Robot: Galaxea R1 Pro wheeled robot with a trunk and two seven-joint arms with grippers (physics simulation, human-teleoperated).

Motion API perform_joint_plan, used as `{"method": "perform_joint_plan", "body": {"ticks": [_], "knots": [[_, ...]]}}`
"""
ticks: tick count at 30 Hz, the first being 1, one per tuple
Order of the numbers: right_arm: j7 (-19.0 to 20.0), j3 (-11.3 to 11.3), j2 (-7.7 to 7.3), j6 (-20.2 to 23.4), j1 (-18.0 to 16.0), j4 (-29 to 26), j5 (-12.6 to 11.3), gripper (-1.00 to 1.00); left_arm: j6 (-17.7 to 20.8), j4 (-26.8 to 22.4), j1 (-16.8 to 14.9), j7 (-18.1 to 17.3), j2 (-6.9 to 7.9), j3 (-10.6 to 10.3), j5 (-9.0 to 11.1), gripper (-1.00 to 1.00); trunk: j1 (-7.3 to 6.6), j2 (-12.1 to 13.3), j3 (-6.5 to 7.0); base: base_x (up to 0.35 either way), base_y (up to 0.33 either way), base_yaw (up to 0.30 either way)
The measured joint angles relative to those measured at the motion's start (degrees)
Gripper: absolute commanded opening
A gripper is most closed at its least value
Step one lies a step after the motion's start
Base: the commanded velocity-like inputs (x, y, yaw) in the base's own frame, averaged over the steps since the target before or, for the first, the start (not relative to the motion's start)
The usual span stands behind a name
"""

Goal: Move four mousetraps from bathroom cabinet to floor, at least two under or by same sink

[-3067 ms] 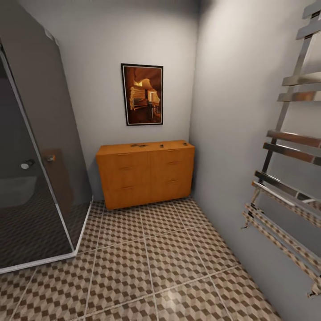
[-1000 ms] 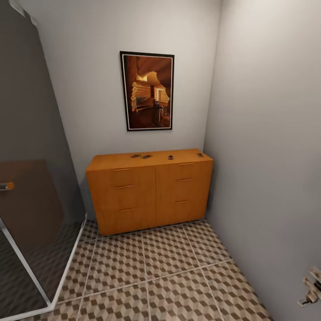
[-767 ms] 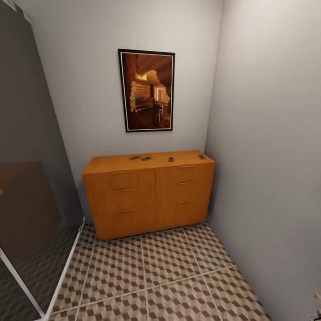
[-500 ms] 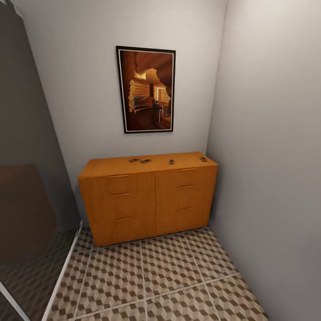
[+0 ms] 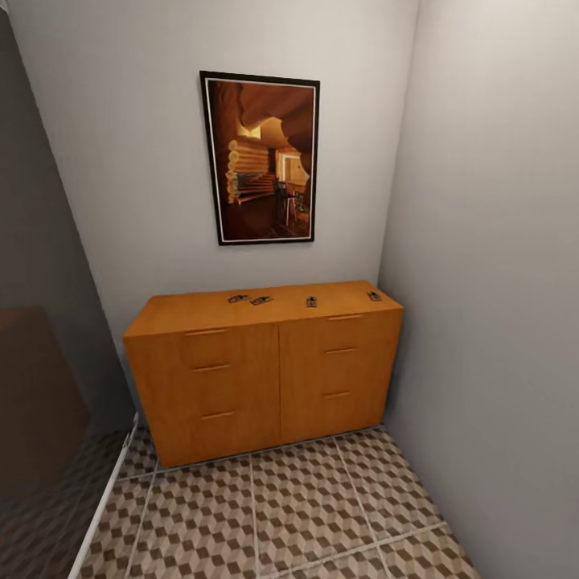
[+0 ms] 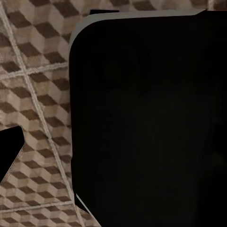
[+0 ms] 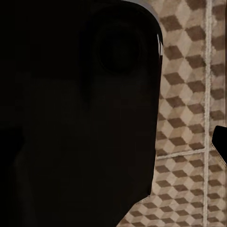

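Four mousetraps (image 5: 260, 301), details seemingly too small, top the cabinet (image 5: 265, 378).

Your head camera looks forward and slightly down from standing height at the orange-brown wooden cabinet (image 5: 265, 366) in a corner, fairly near. Both wrist cameras face down, close above the cube-patterned tiled floor (image 6: 38, 109), which all three views share.

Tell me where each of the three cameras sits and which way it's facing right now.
Head view: on the robot's head, facing the cabinet with four mousetraps on top.
Left wrist view: on the left arm, aimed down at the bathroom floor past a dark robot part.
Right wrist view: likewise, on the right arm.
Shared: the cube-pattern tiles.
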Motion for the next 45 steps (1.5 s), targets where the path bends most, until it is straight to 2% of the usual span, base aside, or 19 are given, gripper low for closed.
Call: {"method": "perform_joint_plan", "body": {"ticks": [45], "knots": [[0.0, -0.1, 0.01, -0.1, 0.0, 0.0, -0.2, 1.00, -0.3, 0.0, 0.0, 0.0, 0.08, 0.0, -0.1, 1.00, 0.00, 0.0, 0.00, 0.324, 0.000, 0.000]]}}
